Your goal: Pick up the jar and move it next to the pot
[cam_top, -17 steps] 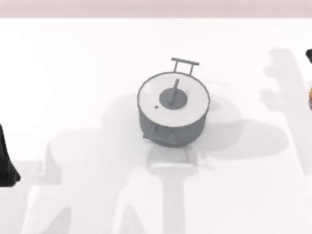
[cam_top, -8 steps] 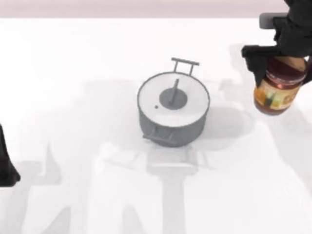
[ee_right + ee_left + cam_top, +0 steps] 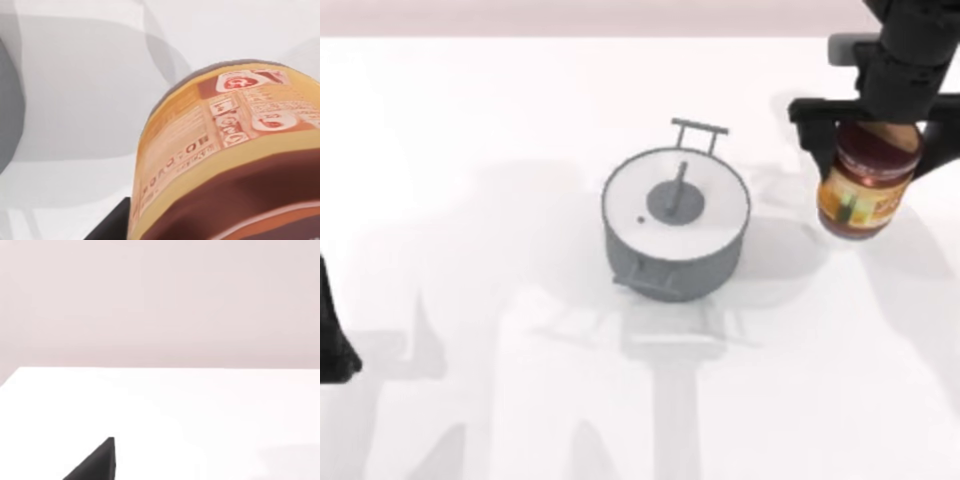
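Observation:
The grey pot [image 3: 675,225], with its pale lid, dark knob disc and two bar handles, stands at the table's middle. My right gripper [image 3: 872,150] is shut on the jar [image 3: 855,200] and holds it above the table, to the right of the pot and apart from it. The jar hangs lid up with its yellow-green label facing down the view. In the right wrist view the jar [image 3: 225,150] fills the lower right of the picture, with one dark finger [image 3: 112,225] against its side. My left arm [image 3: 332,340] stays parked at the left edge.
The white table [image 3: 470,150] carries only the pot and soft shadows. A pale wall runs along the far edge [image 3: 620,18]. The left wrist view holds bare table [image 3: 200,415] and wall.
My right gripper came in from the right edge carrying the jar and has moved left toward the pot. The pot and left arm have not moved.

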`<act>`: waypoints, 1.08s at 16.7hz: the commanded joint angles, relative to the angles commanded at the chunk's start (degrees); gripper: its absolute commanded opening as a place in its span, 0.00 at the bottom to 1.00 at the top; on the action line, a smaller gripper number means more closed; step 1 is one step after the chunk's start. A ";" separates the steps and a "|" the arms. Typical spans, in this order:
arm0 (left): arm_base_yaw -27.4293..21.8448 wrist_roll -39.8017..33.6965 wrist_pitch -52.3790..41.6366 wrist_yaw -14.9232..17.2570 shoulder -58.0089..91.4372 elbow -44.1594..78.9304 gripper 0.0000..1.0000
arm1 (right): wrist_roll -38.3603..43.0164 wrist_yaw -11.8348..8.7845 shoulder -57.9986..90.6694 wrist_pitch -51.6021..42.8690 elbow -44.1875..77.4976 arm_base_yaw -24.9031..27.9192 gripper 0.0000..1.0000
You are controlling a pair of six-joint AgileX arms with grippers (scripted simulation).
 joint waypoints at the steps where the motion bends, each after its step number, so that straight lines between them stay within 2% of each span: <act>1: 0.00 0.00 0.00 0.00 0.00 0.00 1.00 | -0.07 -0.01 -0.02 0.81 -0.76 0.09 0.00; 7: 0.00 0.00 0.00 0.00 0.00 0.00 1.00 | 0.16 0.08 0.91 10.30 -9.14 0.31 0.00; 11: 0.00 0.00 0.00 0.00 0.00 0.00 1.00 | 0.16 0.09 1.03 10.73 -9.56 0.35 0.00; 18: 0.00 0.00 0.00 0.00 0.00 0.00 1.00 | 0.16 0.09 1.03 10.73 -9.56 0.35 0.53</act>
